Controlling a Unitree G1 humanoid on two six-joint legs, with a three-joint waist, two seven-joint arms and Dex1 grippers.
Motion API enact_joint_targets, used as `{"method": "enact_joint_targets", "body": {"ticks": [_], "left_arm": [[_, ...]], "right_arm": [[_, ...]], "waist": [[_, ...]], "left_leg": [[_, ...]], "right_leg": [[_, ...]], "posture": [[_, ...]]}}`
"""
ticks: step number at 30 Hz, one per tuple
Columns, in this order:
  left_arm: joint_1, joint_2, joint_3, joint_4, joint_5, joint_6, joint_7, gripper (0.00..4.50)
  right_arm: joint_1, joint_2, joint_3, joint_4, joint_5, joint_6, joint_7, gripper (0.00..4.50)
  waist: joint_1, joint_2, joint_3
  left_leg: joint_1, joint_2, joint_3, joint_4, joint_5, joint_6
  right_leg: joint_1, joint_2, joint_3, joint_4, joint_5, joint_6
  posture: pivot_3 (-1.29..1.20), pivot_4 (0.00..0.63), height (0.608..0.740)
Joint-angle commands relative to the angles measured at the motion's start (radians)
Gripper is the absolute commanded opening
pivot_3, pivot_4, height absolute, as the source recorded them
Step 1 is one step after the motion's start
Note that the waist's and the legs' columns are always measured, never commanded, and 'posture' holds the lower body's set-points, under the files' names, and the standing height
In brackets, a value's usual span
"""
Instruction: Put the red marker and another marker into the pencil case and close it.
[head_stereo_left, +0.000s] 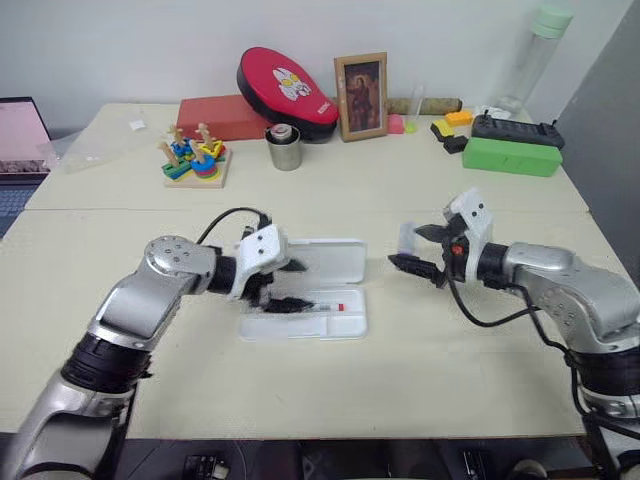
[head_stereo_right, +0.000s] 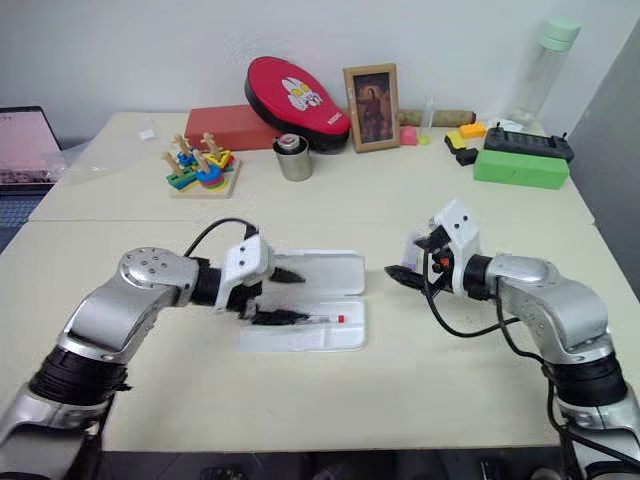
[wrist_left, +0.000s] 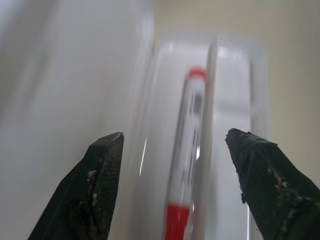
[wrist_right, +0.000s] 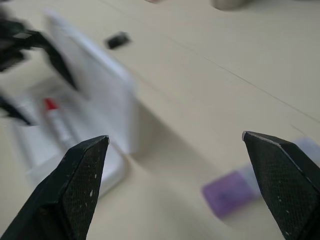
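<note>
Tabletop (head_stereo_left: 420, 340): open case (head_stereo_left: 335, 262) centre, red marker (wrist_left: 186, 150) inside.
Left fingers (wrist_left: 102, 185): released over it.
Right gripper (wrist_right: 177, 185): spread; your next grab, lilac marker (wrist_right: 231, 192) at 5 o'clock.

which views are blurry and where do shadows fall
Left wrist view: the red marker and the pencil case are soft, the fingers sharper. Right wrist view: the lilac marker is blurred; the case's raised lid casts a shadow on the table.

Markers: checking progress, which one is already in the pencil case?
The red marker, lying in the open pencil case; the lilac marker lies on the table.
</note>
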Motion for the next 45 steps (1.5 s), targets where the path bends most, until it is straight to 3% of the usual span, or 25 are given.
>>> {"method": "enact_joint_targets", "body": {"ticks": [1,6,12,25,28,39,45], "left_arm": [[-0.039,-0.119,0.143,-0.084,-0.121,0.055,0.147,4.38],[-0.094,-0.250,0.207,-0.092,-0.137,0.074,0.329,4.45],[-0.162,-0.318,0.173,-0.075,-0.149,0.067,0.369,4.45],[-0.156,-0.275,0.113,-0.056,-0.112,0.019,0.318,4.45],[-0.152,-0.266,0.112,-0.057,-0.109,0.013,0.316,4.50],[-0.160,-0.260,0.117,-0.044,-0.107,-0.005,0.319,4.50],[-0.159,-0.251,0.127,-0.032,-0.101,-0.012,0.327,4.50]], "right_arm": [[-0.022,0.074,-0.092,0.007,-0.053,0.077,-0.182,4.50],[-0.046,0.228,-0.126,0.015,-0.091,0.166,-0.355,4.50],[-0.065,0.386,-0.116,0.011,-0.145,0.209,-0.485,4.50],[0.001,0.439,0.005,0.094,-0.298,0.192,-0.535,4.50],[-0.001,0.443,0.012,0.109,-0.324,0.176,-0.533,4.04],[-0.011,0.453,0.001,0.118,-0.360,0.156,-0.508,1.17],[-0.065,0.449,-0.099,0.098,-0.348,0.054,-0.495,1.11]], "waist": [[0.004,0.000,0.000],[0.003,0.000,0.000],[0.000,0.000,0.000],[-0.001,0.000,-0.001],[-0.001,0.000,-0.001],[-0.001,0.000,-0.001],[-0.001,0.000,-0.001]], "left_leg": [[0.000,0.000,0.000,0.000,0.000,0.000],[0.000,0.000,0.000,0.000,0.000,0.000],[0.001,0.000,0.000,0.001,0.000,0.000],[0.003,0.000,0.000,0.001,0.000,0.000],[0.004,0.000,0.000,0.001,0.000,0.000],[0.005,0.000,0.000,0.001,0.001,0.000],[0.005,0.000,0.000,0.001,0.001,0.000]], "right_leg": [[0.000,0.000,0.000,0.000,0.000,0.000],[0.000,0.000,0.000,0.000,0.000,0.000],[0.000,0.000,0.000,0.004,0.000,0.000],[0.000,0.000,0.001,0.006,0.000,0.000],[0.001,0.000,0.001,0.006,0.000,0.000],[0.002,0.000,0.001,0.007,0.000,0.000],[0.002,0.000,0.001,0.007,0.000,0.000]], "posture": [[0.00,0.150,0.740],[0.00,0.150,0.740],[0.00,0.150,0.740],[0.00,0.150,0.740],[0.00,0.150,0.740],[0.00,0.150,0.740],[0.00,0.150,0.740]]}}
